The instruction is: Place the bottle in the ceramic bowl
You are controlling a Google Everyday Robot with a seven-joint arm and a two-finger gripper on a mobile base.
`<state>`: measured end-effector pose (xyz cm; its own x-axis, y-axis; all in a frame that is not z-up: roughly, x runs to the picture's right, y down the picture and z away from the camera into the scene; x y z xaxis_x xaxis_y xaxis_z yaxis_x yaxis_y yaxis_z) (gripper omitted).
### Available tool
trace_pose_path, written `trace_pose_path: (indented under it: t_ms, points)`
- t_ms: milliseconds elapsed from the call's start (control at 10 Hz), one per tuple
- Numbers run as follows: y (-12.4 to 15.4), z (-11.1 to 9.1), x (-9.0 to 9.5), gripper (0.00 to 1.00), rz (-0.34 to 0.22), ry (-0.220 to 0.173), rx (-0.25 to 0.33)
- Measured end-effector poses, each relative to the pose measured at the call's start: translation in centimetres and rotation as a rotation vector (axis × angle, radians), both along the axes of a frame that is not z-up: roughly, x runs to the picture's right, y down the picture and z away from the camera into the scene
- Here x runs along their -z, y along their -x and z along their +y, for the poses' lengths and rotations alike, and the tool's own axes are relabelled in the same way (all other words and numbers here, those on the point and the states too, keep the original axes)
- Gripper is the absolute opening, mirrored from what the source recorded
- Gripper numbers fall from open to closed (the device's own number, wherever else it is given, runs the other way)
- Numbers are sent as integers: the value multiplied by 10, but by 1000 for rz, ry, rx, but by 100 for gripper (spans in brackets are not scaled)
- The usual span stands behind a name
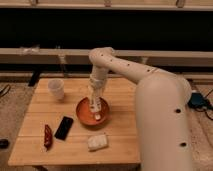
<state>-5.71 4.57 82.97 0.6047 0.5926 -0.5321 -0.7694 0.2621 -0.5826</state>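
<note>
The gripper (pixel 96 106) hangs over the round orange-red ceramic bowl (pixel 85 114) at mid wooden tabletop (pixel 120 145), the slim clear-whitish plastic bottle (pixel 98 113) under it inside the bowl; white cup (pixel 56 89) far left, flat whitish block (pixel 97 142) near.

Arm bent downward at frame centre.
The white arm (pixel 150 85) rises from lower right, elbows at upper centre, and drops the gripper (pixel 96 107) straight down, just left of centre.

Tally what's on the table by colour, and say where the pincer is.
Orange-red: 1, the ceramic bowl
Red: 1, a slim red object
Black: 1, a flat phone-like slab
White or whitish: 3, the cup, the rectangular block, the bottle
Total: 6
The pincer is down over the bowl, at the bottle.
</note>
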Motion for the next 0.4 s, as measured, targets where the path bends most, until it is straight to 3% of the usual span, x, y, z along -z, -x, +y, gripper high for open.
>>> trace_pose_path:
  t_ms: [400]
  points:
    - [0, 0, 0, 80, -1, 0, 1]
